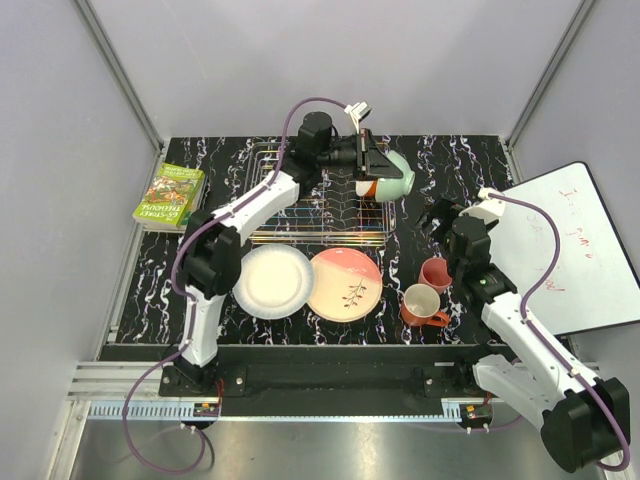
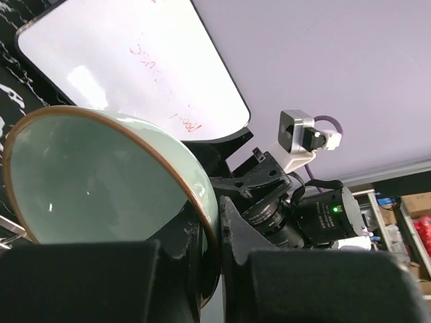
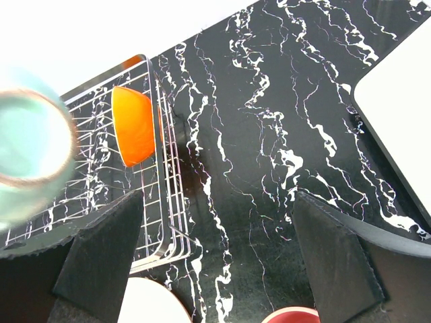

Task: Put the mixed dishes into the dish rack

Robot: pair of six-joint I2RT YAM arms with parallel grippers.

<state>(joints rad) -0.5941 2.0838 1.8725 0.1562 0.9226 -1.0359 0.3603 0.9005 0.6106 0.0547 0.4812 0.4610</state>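
My left gripper [image 1: 376, 162] is shut on the rim of the pale green bowl [image 1: 398, 175], holding it tilted above the right end of the dish rack [image 1: 300, 205]. In the left wrist view its fingers [image 2: 252, 232] pinch the bowl's brown-edged rim [image 2: 87, 182]. An orange bowl [image 3: 133, 124] stands on edge inside the rack [image 3: 151, 202]. In front of the rack lie the white plate [image 1: 273, 281] and the peach plate [image 1: 346, 284]. The pink cup [image 1: 435, 272] and orange mug [image 1: 422, 305] stand to their right. My right gripper [image 1: 438, 216] hovers open over bare table [image 3: 215, 222].
A green book [image 1: 168, 195] lies at the table's left edge. A whiteboard [image 1: 565, 250] leans over the right edge. Grey walls close in the back and sides. The right arm's wrist camera [image 2: 316, 215] is to the right of the held bowl.
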